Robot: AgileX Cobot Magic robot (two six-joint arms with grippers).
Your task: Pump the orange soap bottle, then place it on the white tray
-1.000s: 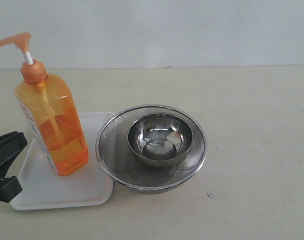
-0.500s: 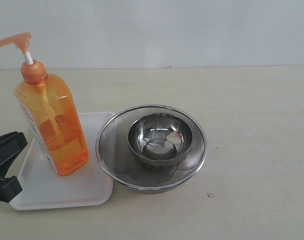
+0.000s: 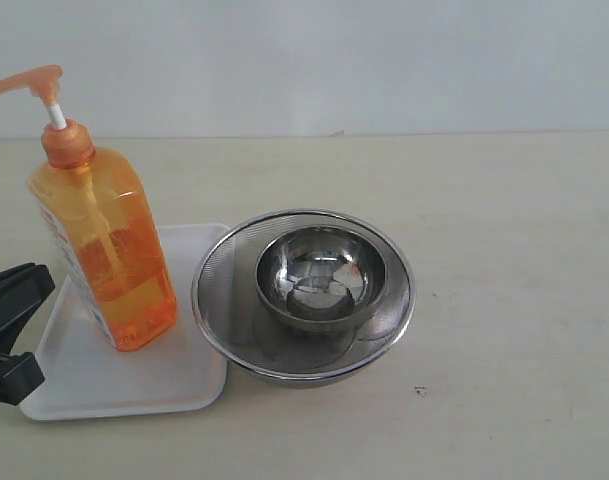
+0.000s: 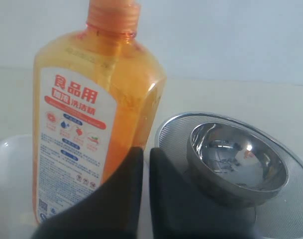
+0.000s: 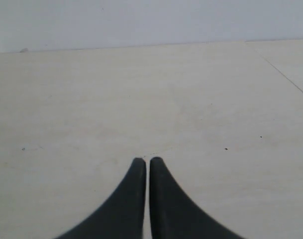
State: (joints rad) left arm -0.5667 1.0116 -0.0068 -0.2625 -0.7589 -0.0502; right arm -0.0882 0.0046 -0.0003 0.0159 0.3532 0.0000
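While upright on white tray point(image 3: 124, 385) — orange soap bottle point(image 3: 109, 265), strainer point(image 3: 222, 295) alongside.

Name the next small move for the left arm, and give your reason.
Probably ease the left gripper back, away from the white tray. The orange soap bottle already stands upright on the tray with nothing gripping it, and the left jaws are shut and empty. Whether the bottle has been pumped cannot be told.

I count one orange soap bottle point(image 3: 114, 260), one white tray point(image 3: 134, 385), one mesh strainer point(image 3: 219, 318), one steel bowl point(image 3: 319, 275), one left gripper point(image 4: 145, 152), one right gripper point(image 5: 147, 162).
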